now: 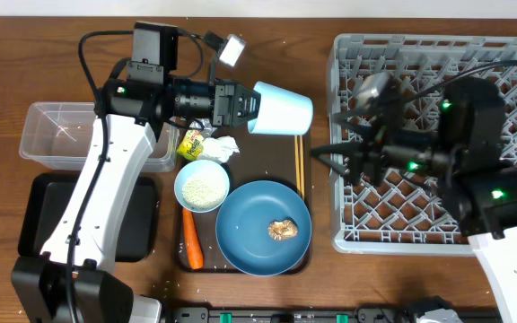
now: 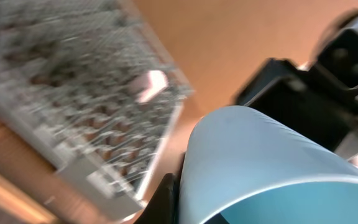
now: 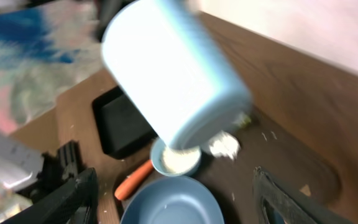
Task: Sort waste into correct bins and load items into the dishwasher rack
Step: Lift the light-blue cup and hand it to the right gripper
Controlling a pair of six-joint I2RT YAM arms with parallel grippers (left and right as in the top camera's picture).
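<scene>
The left end effector (image 1: 245,103) is clamped on the rim of the cup (image 1: 283,109). The cup lies on its side in the air, mouth toward the arm and base toward the rack (image 1: 420,40), above the far edge of the brown tray (image 1: 267,148). In the left wrist view the cup fills the lower right and only one dark fingertip (image 2: 165,198) shows at its edge. The other fingertip is hidden, and the rack behind is a blur.

The right end effector (image 3: 174,171) stands wide open with nothing in it. Its two fingers (image 3: 73,196) frame the lower corners of the right wrist view and are cut off by the border. From overhead it hangs over the rack's left side, pointing at the cup but apart from it. A pale round thing (image 1: 372,87) sits in the rack, partly behind the right arm and too unclear to name.

On the brown tray:
- The chopsticks (image 1: 299,166) lie along the right edge.
- The wrapper (image 1: 191,142) and tissue (image 1: 223,148) sit together at the far left, just in front of the left arm.
- The bowl (image 1: 202,186) holds rice (image 1: 203,190).
- The carrot (image 1: 192,240) lies just in front of the bowl, beside the plate (image 1: 249,242).
- The plate carries the lump (image 1: 285,230).

On the desk (image 1: 25,63), the tub (image 1: 56,135) and the black tray (image 1: 137,229) lie left of the brown tray. The left arm crosses both and hides parts of them.
</scene>
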